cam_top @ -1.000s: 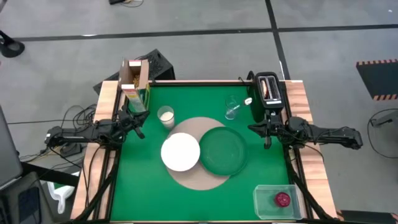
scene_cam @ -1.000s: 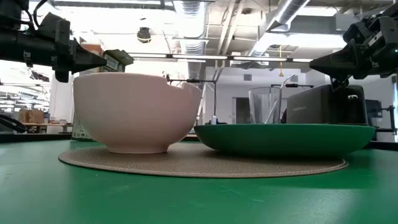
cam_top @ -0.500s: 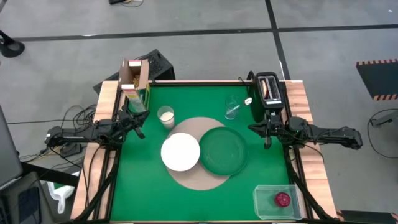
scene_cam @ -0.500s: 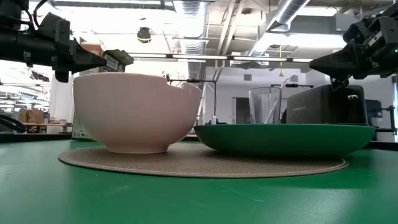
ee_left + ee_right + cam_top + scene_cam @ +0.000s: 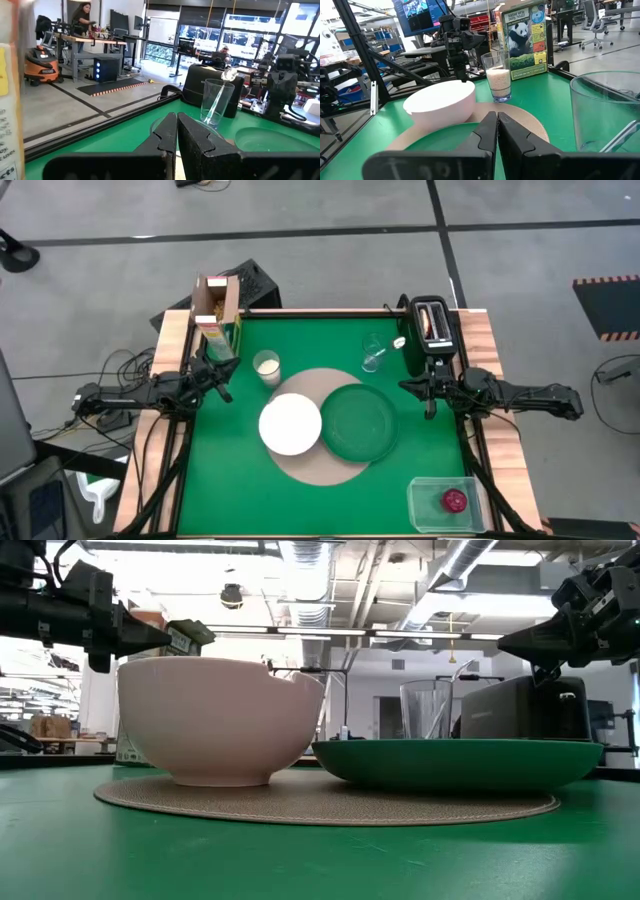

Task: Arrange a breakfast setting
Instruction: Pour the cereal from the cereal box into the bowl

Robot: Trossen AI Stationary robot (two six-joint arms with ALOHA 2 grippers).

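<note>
- Breakfast setting pieces sit mid-frame in the high view: a round tan mat (image 5: pixel 322 430) carries the white bowl (image 5: pixel 290 424) on its left part and the larger dark-green plate (image 5: pixel 359 421) on its right, the two just beside each other.
- Yellow-green cereal box (image 5: pixel 216 315) stands upright at the upper left corner of the green table (image 5: pixel 250 500), its top flaps open.
- A small glass of pale dry grains stands just above the bowl, off the mat's upper left edge.
- Small red fruit (image 5: pixel 455 500) lies inside the clear plastic tub (image 5: pixel 416 502) at lower right.
- An empty clear glass (image 5: pixel 373 353) with a spoon (image 5: pixel 397 343) stands beside the black toaster (image 5: pixel 432 326) at upper right.
- Left gripper (image 5: pixel 226 378) hangs over the table's left edge, below the cereal box, fingers pressed together.
- Right gripper (image 5: pixel 412 387) hangs at the right edge, below the toaster, fingers likewise together, holding nothing.
</note>
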